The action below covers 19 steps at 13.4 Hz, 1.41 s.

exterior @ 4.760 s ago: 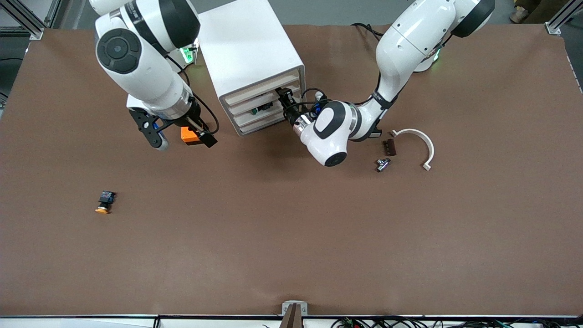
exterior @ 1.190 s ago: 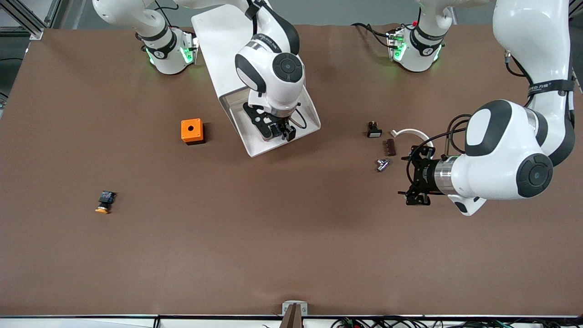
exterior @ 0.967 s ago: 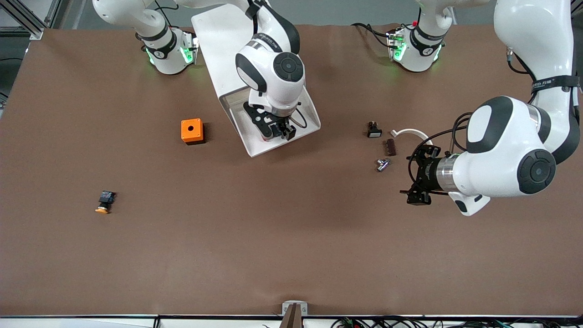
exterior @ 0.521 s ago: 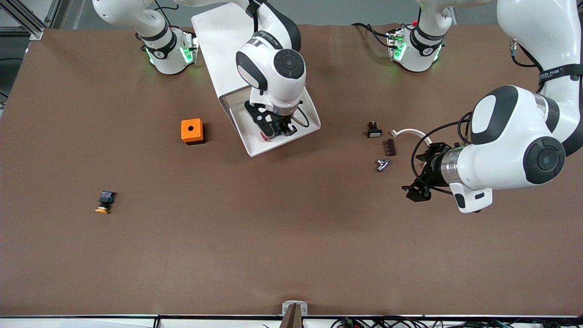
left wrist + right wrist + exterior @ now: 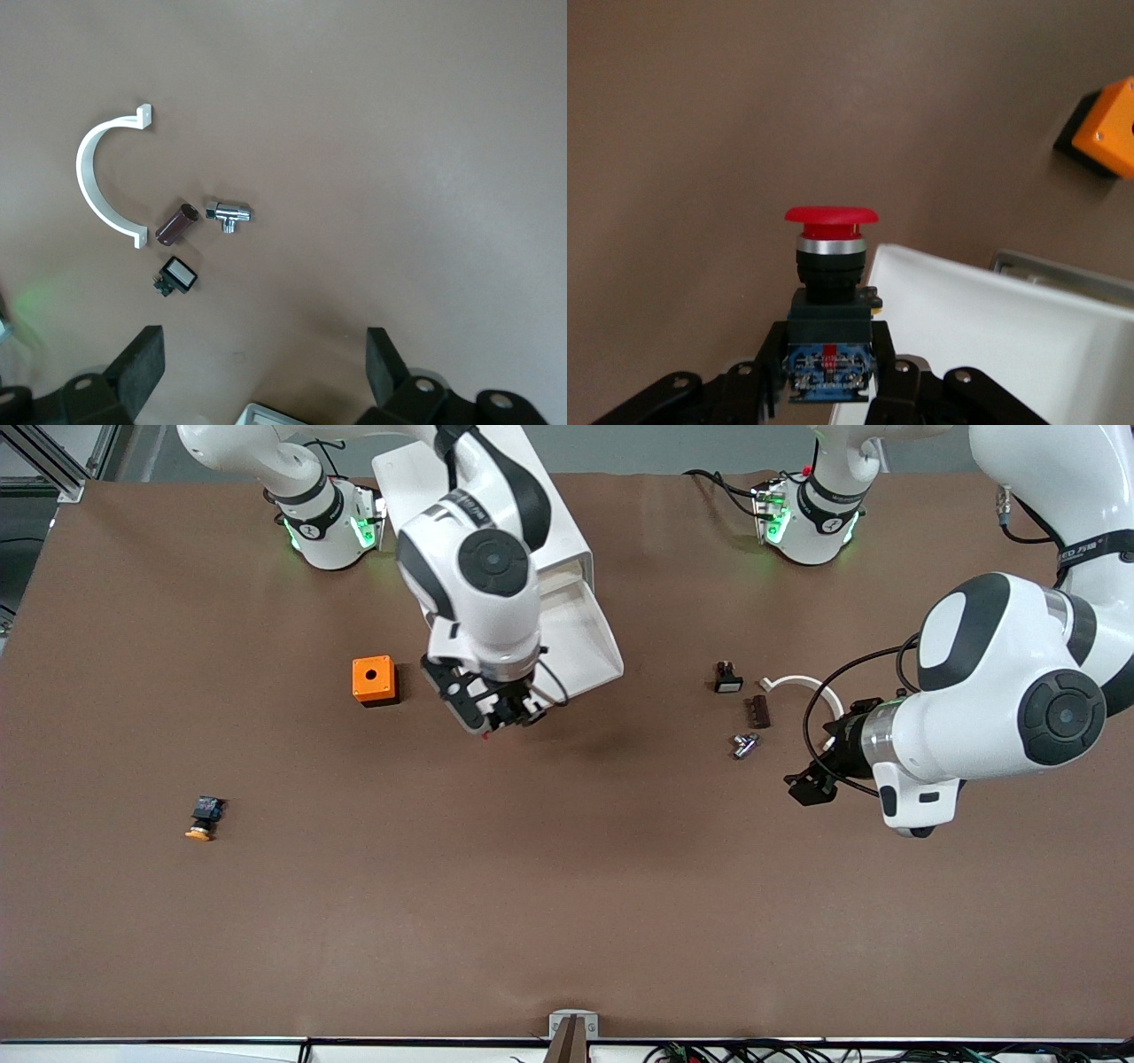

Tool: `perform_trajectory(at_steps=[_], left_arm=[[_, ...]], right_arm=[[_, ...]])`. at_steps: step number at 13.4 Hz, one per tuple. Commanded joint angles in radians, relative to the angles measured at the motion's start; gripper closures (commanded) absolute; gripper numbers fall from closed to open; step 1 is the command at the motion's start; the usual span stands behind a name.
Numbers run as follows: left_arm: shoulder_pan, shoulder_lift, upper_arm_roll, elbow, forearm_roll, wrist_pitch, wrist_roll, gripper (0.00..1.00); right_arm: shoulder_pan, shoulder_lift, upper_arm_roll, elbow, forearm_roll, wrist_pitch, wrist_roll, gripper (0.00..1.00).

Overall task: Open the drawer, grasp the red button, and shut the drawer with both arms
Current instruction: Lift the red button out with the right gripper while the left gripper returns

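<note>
My right gripper (image 5: 493, 714) is shut on the button (image 5: 831, 266), which has a red cap and a dark black-blue body. It holds the button in the air, over the table beside the front lip of the open drawer (image 5: 589, 646). The drawer stands pulled out of the white cabinet (image 5: 554, 522), and its white inside also shows in the right wrist view (image 5: 992, 328). My left gripper (image 5: 811, 784) is open and empty, over the table toward the left arm's end. Its black fingers (image 5: 137, 367) stand wide apart in the left wrist view.
An orange box (image 5: 373, 680) sits beside the drawer toward the right arm's end. A button with an orange-yellow cap (image 5: 205, 817) lies nearer the front camera. Near my left gripper lie a black button with a white face (image 5: 727, 678), a brown piece (image 5: 758, 711), a metal fitting (image 5: 744, 745) and a white curved clamp (image 5: 802, 684).
My right gripper has come up out of the drawer with the red button and moved toward the front camera. My left arm has drifted slightly and stays open.
</note>
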Motion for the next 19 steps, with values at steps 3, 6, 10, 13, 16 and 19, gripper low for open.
perform_trajectory(at_steps=[3,6,10,13,16,19], left_arm=[[-0.077,0.000,-0.008,-0.063,0.053,0.110,0.076,0.00],[-0.145,0.019,-0.008,-0.119,0.089,0.219,0.076,0.00],[-0.223,0.017,-0.008,-0.230,0.110,0.366,0.076,0.00],[-0.274,0.031,-0.008,-0.300,0.126,0.481,0.076,0.00],[-0.327,0.054,-0.008,-0.356,0.126,0.594,0.053,0.00],[-0.390,0.077,-0.008,-0.374,0.126,0.608,0.018,0.00]], right_arm=[[-0.111,-0.041,0.012,-0.006,-0.021,-0.035,-0.354,1.00],[-0.166,-0.084,0.014,-0.065,-0.030,-0.011,-0.531,1.00],[-0.255,-0.167,0.015,-0.234,-0.028,0.090,-0.749,1.00],[-0.343,-0.185,0.018,-0.317,-0.012,0.141,-0.904,1.00],[-0.399,-0.182,0.017,-0.389,-0.013,0.237,-0.984,1.00],[-0.490,-0.167,0.017,-0.461,-0.012,0.375,-1.109,1.00]])
